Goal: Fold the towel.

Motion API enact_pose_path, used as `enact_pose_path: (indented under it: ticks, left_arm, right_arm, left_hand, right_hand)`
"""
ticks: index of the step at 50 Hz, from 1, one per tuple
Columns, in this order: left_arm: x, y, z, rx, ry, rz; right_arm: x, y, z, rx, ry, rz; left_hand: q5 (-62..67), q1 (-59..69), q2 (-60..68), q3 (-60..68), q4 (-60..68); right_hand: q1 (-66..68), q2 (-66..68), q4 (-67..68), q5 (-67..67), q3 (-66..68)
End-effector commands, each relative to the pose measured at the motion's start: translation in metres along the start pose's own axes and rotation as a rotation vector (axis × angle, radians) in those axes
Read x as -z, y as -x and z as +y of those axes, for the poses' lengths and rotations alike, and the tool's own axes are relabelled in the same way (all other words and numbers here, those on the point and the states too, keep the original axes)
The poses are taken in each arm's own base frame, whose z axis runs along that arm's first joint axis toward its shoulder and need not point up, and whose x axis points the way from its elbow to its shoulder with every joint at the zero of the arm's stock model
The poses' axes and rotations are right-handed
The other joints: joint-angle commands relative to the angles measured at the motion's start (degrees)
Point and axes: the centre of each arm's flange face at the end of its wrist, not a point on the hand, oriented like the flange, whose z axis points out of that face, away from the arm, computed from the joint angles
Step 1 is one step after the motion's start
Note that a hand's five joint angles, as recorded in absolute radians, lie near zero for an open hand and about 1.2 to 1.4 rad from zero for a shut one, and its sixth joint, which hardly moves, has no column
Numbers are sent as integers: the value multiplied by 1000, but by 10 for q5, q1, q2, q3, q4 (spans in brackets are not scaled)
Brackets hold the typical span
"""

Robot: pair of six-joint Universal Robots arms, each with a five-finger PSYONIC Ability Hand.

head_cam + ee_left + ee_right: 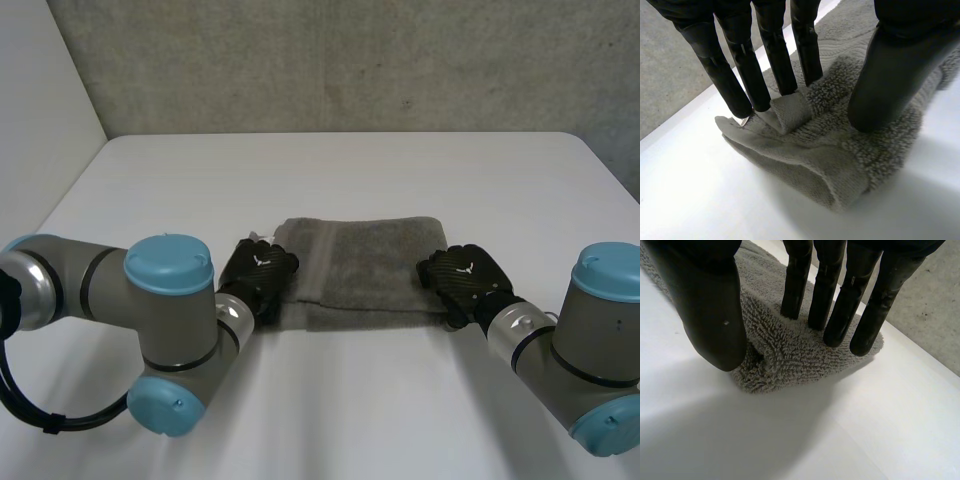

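1. A white table [330, 170] stands against a grey, rough wall [350, 60].
2. The towel [365, 270] is grey and lies folded into a thick, wide block on the near half of the table, about midway between the two arms. Its long sides run across the view.
3. The left hand [258, 272] sits palm down on the towel's left end, reaching in from the left arm [120, 290] (grey joints, light-blue caps).
4. In the left wrist view its fingers [775, 55] are straight, with their tips planted on the cloth near a corner. The thumb [890, 80] presses into the pile a little way off. A ridge of towel is gathered between them, so the hand has the cloth nipped, and the corner below looks slightly raised off the table.
5. The right hand [465, 275] rests likewise on the towel's right end, ahead of the right arm [590, 340].
6. In the right wrist view its straight fingers [840, 305] dig into the pile on one side of a hump of cloth and the thumb [710, 315] bears on the other, pinching that end between them.
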Motion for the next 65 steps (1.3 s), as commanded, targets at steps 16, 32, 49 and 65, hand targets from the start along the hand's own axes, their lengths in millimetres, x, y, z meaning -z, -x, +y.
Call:
enact_pose_path:
  ticks: [16, 32, 49, 65]
  left_arm:
    - [-14, 8, -28, -6, -84, -16]
    - [-35, 2, -14, -9, -37, 5]
    - [1, 7, -25, -9, -22, -8]
    - [33, -4, -2, -17, 2, -13]
  right_arm:
    - [-1, -2, 1, 4, 5, 3]
    - [-2, -4, 2, 6, 8, 8]
    - [-3, -15, 4, -3, 16, 37]
    - [-2, -13, 5, -8, 21, 27]
  left_hand:
    - [-412, -307, -317, -316, -312]
    - [-212, -107, -117, -116, -113]
    - [108, 212, 203, 203, 207]
    - [-163, -58, -68, -67, -64]
  right_hand:
    - [-3, -5, -3, -2, -4]
    - [-5, -7, -4, -4, -5]
    - [-3, -5, -3, -2, -4]
    - [20, 18, 21, 21, 20]
